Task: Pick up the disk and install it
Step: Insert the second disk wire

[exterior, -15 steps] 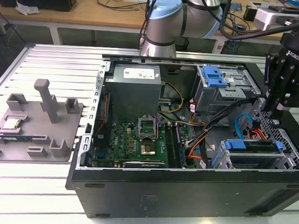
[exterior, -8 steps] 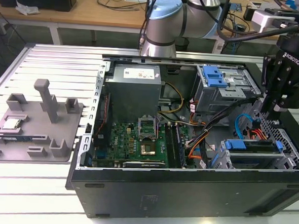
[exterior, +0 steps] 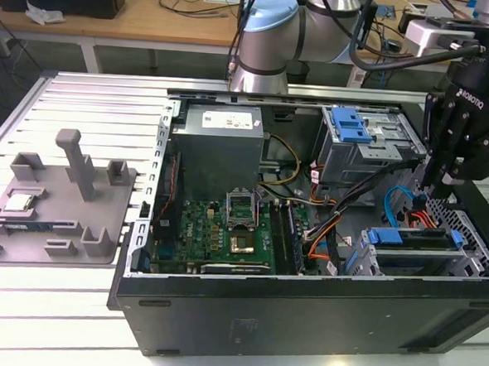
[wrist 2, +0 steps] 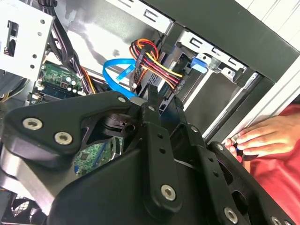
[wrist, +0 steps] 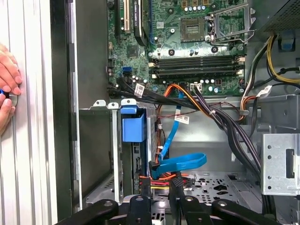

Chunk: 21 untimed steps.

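Going by the exterior view from its left: the grey fixture (exterior: 56, 213) on the table plays no part for me now. Next is the open case (exterior: 302, 319) with the board (exterior: 225, 232), then the rear cage (exterior: 363, 145) with its blue latch, which I should leave alone. The disk (exterior: 403, 239) sits on edge in the front bay, just inside the case's near wall. In the first wrist view its blue frame tab (wrist: 133, 124) stands proud of the bay. My gripper (exterior: 431, 190) hangs low over that bay, beside the blue cable (wrist: 180, 161) and the red and orange wires (wrist 2: 157, 61). It is partly open. To do this well, I judge I must press straight along the bay rails and keep off the wires. A hand (wrist: 7, 89) rests outside the case wall, well apart from me.
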Tool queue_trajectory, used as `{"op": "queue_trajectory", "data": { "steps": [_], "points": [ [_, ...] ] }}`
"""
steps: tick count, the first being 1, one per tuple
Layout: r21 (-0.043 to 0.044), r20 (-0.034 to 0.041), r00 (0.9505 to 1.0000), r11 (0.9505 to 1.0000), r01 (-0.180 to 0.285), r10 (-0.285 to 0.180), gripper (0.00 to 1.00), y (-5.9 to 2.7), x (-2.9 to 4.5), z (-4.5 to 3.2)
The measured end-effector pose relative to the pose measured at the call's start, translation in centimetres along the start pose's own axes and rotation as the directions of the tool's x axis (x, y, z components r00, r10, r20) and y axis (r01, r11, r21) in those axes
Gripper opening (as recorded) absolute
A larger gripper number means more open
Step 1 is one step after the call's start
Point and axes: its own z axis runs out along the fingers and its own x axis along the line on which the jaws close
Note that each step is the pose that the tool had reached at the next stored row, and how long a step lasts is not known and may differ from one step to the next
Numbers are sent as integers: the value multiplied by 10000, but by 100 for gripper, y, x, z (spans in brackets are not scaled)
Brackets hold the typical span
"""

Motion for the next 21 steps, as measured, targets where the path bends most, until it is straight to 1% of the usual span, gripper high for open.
{"op": "queue_trajectory", "data": {
  "steps": [8, 15, 21],
  "points": [
    [0, 1, 10000, 10000, -1, 1, 30, 61, 27, 34],
    [0, -2, 10000, 10000, -1, 1, 30, 87, 73, 66],
    [0, -1, 10000, 10000, 0, 0, 30, 94, 72, 90]
  ]
}}
